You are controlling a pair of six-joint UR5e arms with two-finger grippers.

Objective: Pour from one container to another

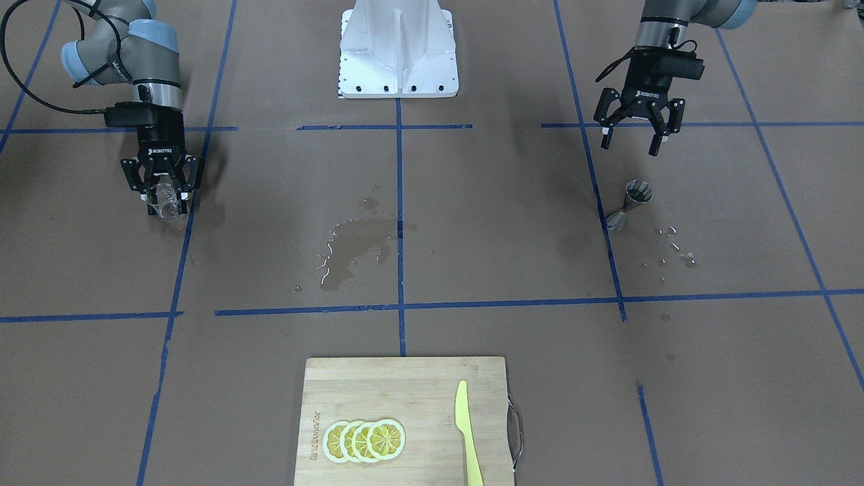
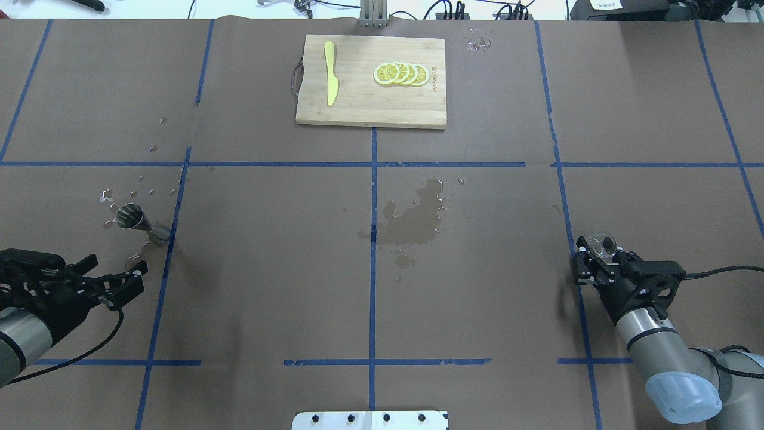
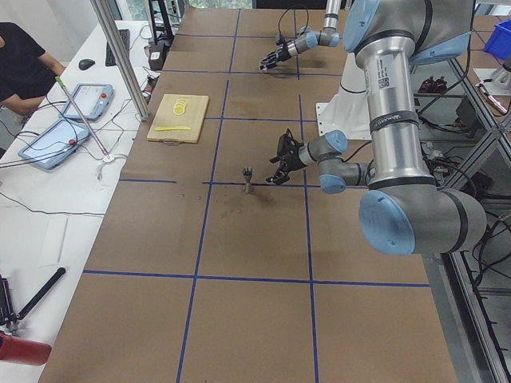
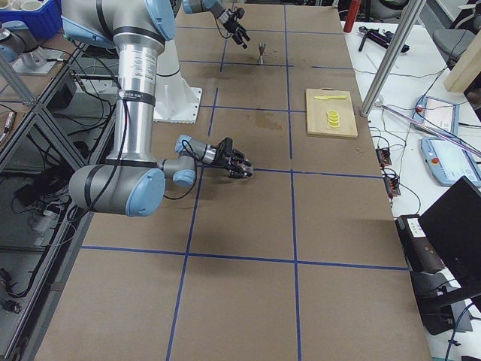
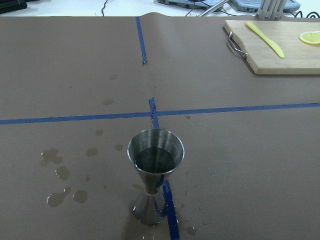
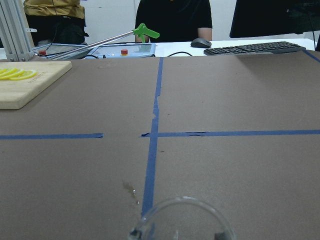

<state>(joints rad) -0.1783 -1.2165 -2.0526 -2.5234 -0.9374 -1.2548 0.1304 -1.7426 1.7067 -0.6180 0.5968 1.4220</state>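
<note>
Brown-papered table point(image 2: 477, 298), wet patch point(image 1: 351, 250) mid. Jigger point(image 1: 631, 202) upright, just fwd of L gripper point(image 1: 631, 145), fingers spread, empty. R gripper point(image 1: 165, 196) pinches glass point(image 1: 167, 212), well apart.

1. The brown paper-covered surface point(image 2: 268, 269) carries a grid of blue tape lines point(image 2: 373, 197), and a darker brown wet patch point(image 2: 418, 218) stains its middle.
2. The silver double-cone metal jigger point(image 5: 155, 175) is shiny.
3. The clear round glass cup point(image 1: 165, 206) is colourless.
4. The pale tan wooden cutting board point(image 2: 370, 104) bears yellow, white-rimmed lemon slices point(image 2: 401, 73) and a yellow-green plastic knife point(image 2: 330, 80).
5. The left end effector point(image 1: 630, 147) and right end effector point(image 1: 164, 196) are black with white lettering.
</note>
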